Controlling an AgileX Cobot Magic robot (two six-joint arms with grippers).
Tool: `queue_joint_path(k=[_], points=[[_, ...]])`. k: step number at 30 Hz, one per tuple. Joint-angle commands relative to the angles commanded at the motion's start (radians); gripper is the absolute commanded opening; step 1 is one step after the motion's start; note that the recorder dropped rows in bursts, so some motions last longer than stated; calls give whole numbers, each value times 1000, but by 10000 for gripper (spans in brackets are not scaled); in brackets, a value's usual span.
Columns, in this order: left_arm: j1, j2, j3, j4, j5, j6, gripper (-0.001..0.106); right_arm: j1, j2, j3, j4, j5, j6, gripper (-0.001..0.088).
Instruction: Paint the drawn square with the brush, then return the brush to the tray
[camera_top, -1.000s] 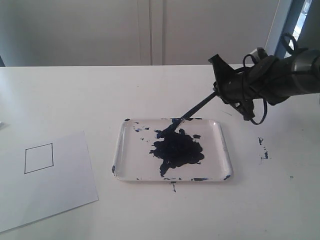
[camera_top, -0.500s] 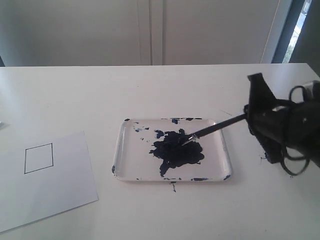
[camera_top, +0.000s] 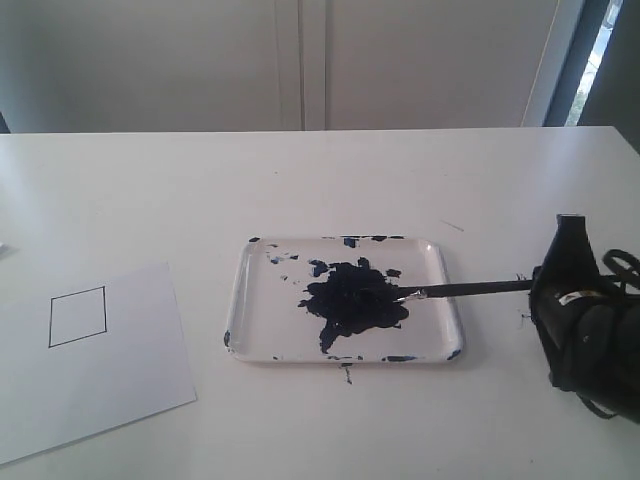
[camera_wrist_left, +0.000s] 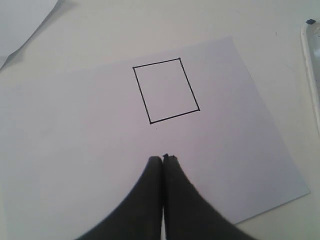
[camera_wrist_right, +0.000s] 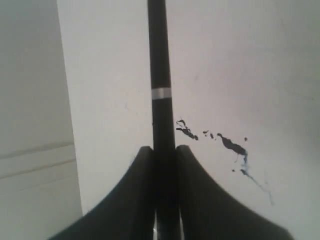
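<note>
Nearest the exterior camera, at its lower right, the right gripper (camera_wrist_right: 163, 152) sits low over the table (camera_top: 150, 190), its jaws clamped on the shaft of the brush (camera_top: 470, 290); the wrist view shows the black handle with a silver band running straight out from between the fingers. Dried paint splatters (camera_wrist_right: 230, 144) fleck the tabletop just beside it.

A second ago this arm was high behind the far right corner of the tray (camera_top: 238, 290), with the brush slanting steeply down; it has since swung down and toward the near side, so the brush now lies almost level, crosses the tray's right rim and ends with its tip at the right edge of the paint blob (camera_top: 350, 300). Whether the shaft touches the rim I cannot tell.

On the near left lies the paper sheet (camera_top: 120, 390), well apart from the tray; the drawn square (camera_top: 78, 316) on it is as blank as before. The left gripper (camera_wrist_left: 163, 159) hangs over that sheet with its fingers pressed together on nothing.

I judge this as the paint-loading step, the tip being dragged through the blob; painting has not begun, and the brush must next lift clear of the rim and carry leftward to the square; drips on the way look likely.
</note>
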Motion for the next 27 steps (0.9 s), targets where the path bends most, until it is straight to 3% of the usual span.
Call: queue_joint_path(k=[4,11,27], points=[[0,0,-24,-13,41,22,0,0,53,-73,0,0,-90,0],[0,0,-25,-30,43,40,0,0,112,-151,21,-17,-97,0],[0,0,-25,-40,45,45,0,47,186,-206,116,-17,-104,0]])
